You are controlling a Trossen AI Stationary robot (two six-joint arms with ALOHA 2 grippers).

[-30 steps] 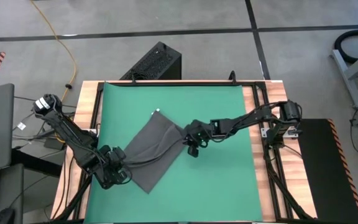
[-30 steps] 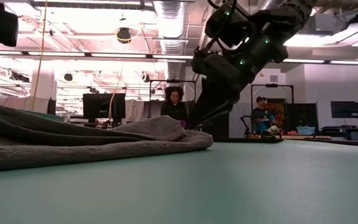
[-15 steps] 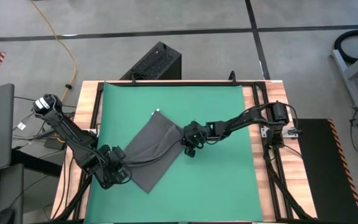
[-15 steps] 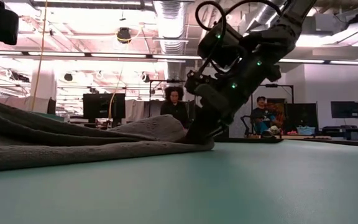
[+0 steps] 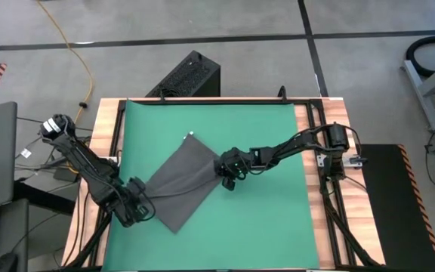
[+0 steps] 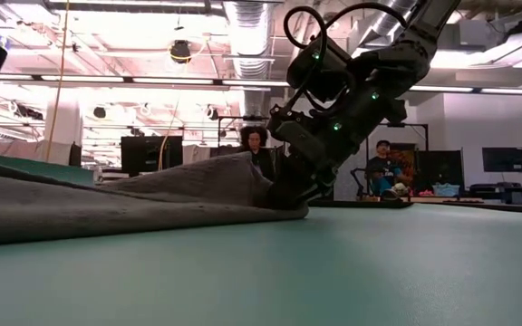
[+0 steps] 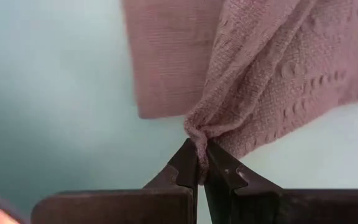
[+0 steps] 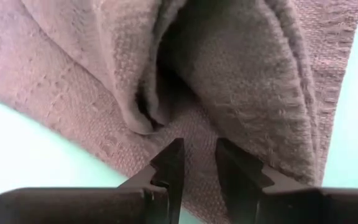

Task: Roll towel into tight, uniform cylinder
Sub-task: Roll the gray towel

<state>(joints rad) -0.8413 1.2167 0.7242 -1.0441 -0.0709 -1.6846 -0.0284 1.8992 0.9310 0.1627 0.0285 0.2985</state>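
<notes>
On the green mat (image 5: pixel 270 219), your dark grey soft cloth towel (image 5: pixel 178 181) lies diagonally.
Left gripper (image 5: pixel 143 209) pinches its corner closed; right gripper (image 5: pixel 223 168) rests part open at its opposite edge; white tag (image 5: pixel 190 135) unreadable; bare mat surrounds it.

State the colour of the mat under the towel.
Green; the mat shows best in the high view, beneath the dark grey towel.

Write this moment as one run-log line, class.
left gripper: shut on towel corner | right gripper: part open at towel's opposite edge | towel: flat on green mat, unrolled
</notes>
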